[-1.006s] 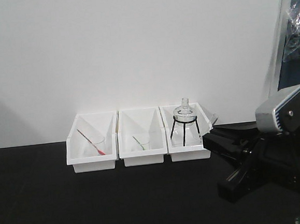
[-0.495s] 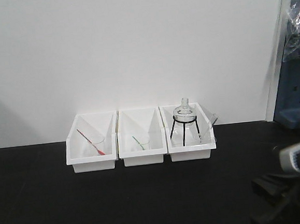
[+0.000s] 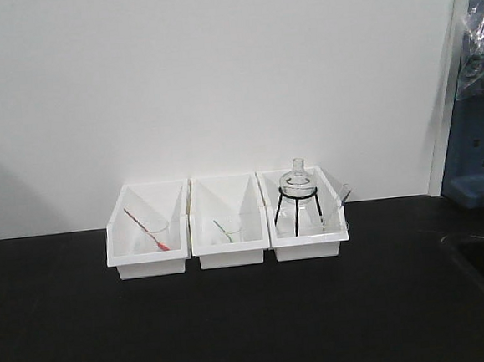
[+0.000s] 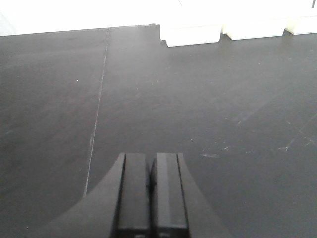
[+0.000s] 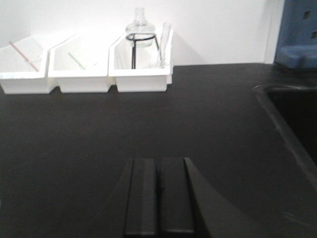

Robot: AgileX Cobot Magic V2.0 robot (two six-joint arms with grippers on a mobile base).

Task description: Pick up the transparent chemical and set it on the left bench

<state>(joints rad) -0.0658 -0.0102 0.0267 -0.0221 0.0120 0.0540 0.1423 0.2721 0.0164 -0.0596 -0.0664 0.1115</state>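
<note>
Your three white bins [image 3: 228, 232] sit in a row against the white wall [image 3: 217, 74] at the back of the black tabletop [image 3: 219, 317]. The transparent chemical [image 3: 338, 203] leans in the right-hand bin, at about 3 o'clock from the glass flask [image 3: 297, 181] on its black wire tripod [image 3: 296, 210], its upper end resting near the bin's right wall. The left bin holds a red-tipped pipette [image 3: 145, 230] and the middle bin a green-tipped pipette [image 3: 224, 230].

Your left gripper [image 4: 150, 191] has its jaws pressed together, over bare tabletop, with the bins far off at 1 o'clock. Your right gripper [image 5: 158, 196] is likewise pressed together and holds nothing, with the chemical's bin well away at 11 o'clock. At 3 o'clock of the right gripper, a recessed basin [image 5: 292, 119] cuts into the tabletop.
</note>
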